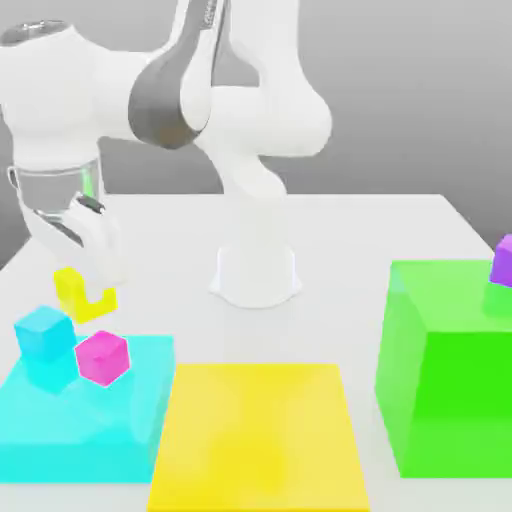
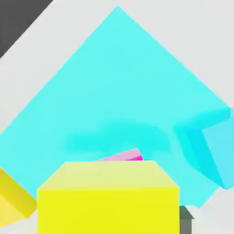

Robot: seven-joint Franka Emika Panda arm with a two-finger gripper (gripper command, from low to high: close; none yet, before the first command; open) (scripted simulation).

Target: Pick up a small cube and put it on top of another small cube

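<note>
Exterior view: pincer (image 1: pixel 92 288) looks clamped on the small yellow cube (image 1: pixel 71 294); pick done. Stacking remains, probably onto the magenta cube (image 1: pixel 103 358).

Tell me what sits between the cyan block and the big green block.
The flat yellow block lies between them, as the exterior view shows.

Panda arm (image 1: pixel 240 120) bent, wrist at ext. view's left, gripper (image 1: pixel 97 286) low, tilted, fingers clamped.
</note>
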